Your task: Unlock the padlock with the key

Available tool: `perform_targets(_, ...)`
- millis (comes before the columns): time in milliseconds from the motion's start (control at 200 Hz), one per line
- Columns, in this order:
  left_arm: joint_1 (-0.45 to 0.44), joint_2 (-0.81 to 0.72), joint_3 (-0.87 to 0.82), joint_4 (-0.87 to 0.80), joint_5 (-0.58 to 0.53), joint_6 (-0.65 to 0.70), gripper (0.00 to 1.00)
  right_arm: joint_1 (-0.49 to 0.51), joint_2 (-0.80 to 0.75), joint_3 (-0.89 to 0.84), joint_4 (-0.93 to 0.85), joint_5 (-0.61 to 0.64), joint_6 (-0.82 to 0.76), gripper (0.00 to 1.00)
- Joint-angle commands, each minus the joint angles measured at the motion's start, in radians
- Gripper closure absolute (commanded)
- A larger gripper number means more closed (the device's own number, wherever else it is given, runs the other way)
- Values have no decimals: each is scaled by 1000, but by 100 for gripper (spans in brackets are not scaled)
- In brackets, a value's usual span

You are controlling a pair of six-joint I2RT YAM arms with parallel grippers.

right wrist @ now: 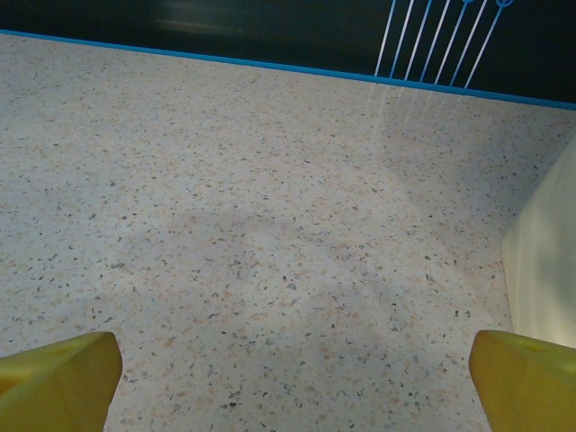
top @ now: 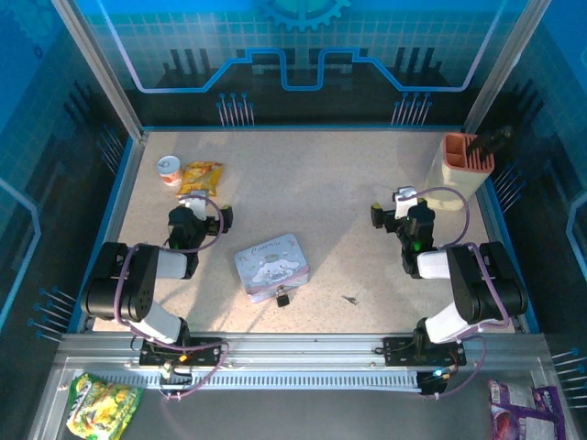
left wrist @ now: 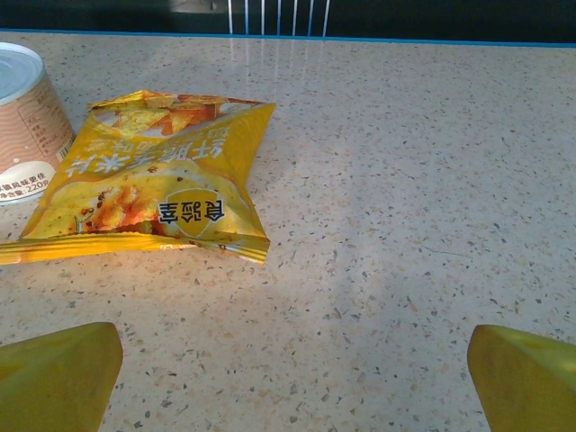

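The tiny dark padlock (top: 282, 298) lies on the speckled table, touching the near edge of a pale blue cartoon tin (top: 271, 266). The key (top: 349, 298), a thin dark sliver, lies on the table to the padlock's right. My left gripper (top: 202, 213) sits back-left of the tin, well away from both. In the left wrist view the left gripper (left wrist: 295, 378) is open, its yellow fingertips (left wrist: 63, 373) wide apart over bare table. My right gripper (top: 404, 209) sits behind and to the right of the key; the right wrist view shows this gripper (right wrist: 295, 382) open over bare table.
A yellow chip bag (top: 200, 176) (left wrist: 153, 175) and a small can (top: 170, 170) (left wrist: 27, 121) lie just beyond the left gripper. A tall pale container with an orange top (top: 463, 165) (right wrist: 544, 261) stands at the back right. Snack bags (top: 101, 403) rest on the near shelf.
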Motion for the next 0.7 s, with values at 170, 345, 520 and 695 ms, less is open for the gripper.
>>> perform_targets(170, -67, -357, 39, -313, -174, -42, 1, 66, -168, -56, -6, 32, -75, 0)
perform_targets(345, -74, -555, 199, -712, -249, -341, 1, 127, -393, 95, -419, 24, 30, 0)
perform_targets(520, -71, -679, 321, -1014, -236, -519, 1, 124, -593, 244, -865, 26, 404, 0)
perform_targets(695, -59, -862, 259, -1186, -179, -685, 1, -37, -764, 194, -1019, -290, 535, 0)
